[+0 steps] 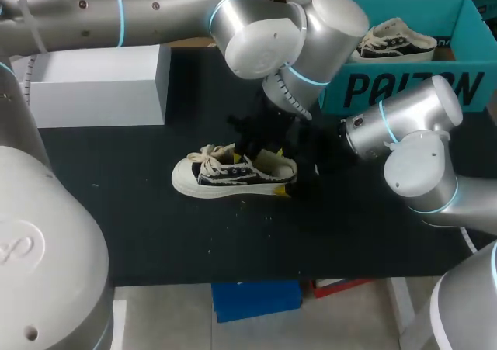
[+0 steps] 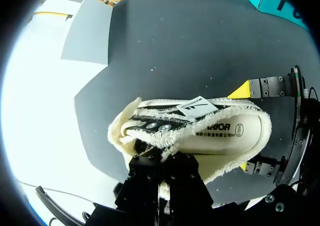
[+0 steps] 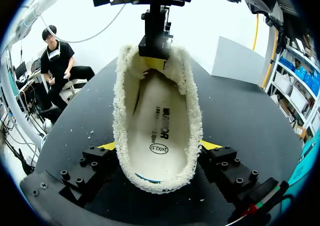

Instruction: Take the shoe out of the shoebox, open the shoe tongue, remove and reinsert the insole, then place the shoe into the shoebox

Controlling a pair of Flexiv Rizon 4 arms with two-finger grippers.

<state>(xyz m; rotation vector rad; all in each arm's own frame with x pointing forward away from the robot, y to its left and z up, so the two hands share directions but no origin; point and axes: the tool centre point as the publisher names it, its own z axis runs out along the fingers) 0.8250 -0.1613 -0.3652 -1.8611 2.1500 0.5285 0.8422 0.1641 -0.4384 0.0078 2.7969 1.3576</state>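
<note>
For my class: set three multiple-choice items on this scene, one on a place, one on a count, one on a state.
1. The gripped shoe rests: A on a chair; B on the table; C on the floor.
2. Shoes in view: A one; B three; C two.
3. The right gripper is: A shut on the shoe; B open; C shut on a lace.
Key: B, its sole lies on the table; C, a second shoe lies in the shoebox; A, both tips press its heel sides.
</note>
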